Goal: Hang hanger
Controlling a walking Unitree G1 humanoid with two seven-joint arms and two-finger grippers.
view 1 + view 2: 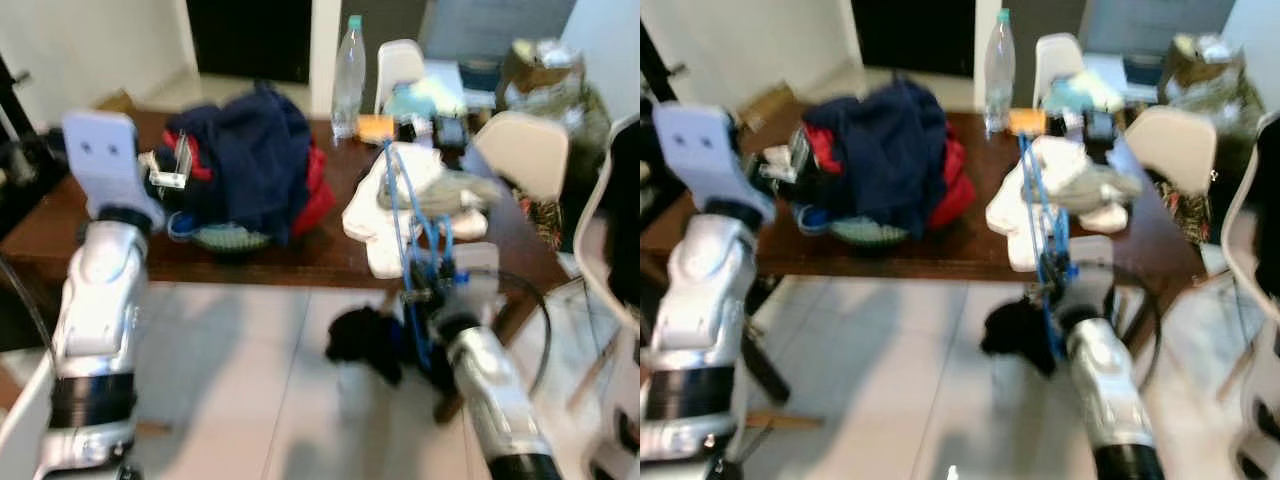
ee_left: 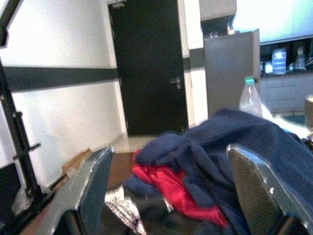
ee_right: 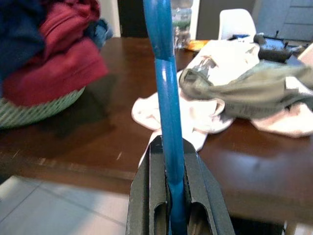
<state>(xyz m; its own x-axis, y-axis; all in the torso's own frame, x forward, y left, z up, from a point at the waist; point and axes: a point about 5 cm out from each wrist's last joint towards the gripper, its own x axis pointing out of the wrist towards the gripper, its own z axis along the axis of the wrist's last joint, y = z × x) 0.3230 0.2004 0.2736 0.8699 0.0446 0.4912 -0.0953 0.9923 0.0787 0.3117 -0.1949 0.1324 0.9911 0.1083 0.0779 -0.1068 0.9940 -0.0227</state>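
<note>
Trouble, if it comes, will likely come from the clutter in front of you. On your left, the left gripper (image 2: 171, 191) is raised at the near left edge of the table (image 1: 40, 235), fingers spread wide with nothing between them, pointed at the pile of clothes (image 1: 250, 165); push on and you could snag the dark blue top or shove the green basket (image 1: 225, 238) under it. On your right, the right gripper (image 3: 174, 196) is clamped tight on the blue hanger (image 1: 405, 225), which stands up in front of the table's near edge. The hold is low on a thin bar, so you may find it twisting or slipping if you swing fast. Its upper end appears close to the pale clothes (image 1: 400, 200) lying there, and it could catch them and drag them off. A black garment (image 1: 365, 340) lies on the floor by that arm, easy to tread on.

The table is dark brown wood, crowded: a water bottle (image 1: 347, 75) at the far edge, small items beside it. White chairs (image 1: 525, 150) stand at the far side and right. The floor is pale tile, and a black door (image 2: 149, 68) sits in the white wall beyond. No rail for hanging can be made out.
</note>
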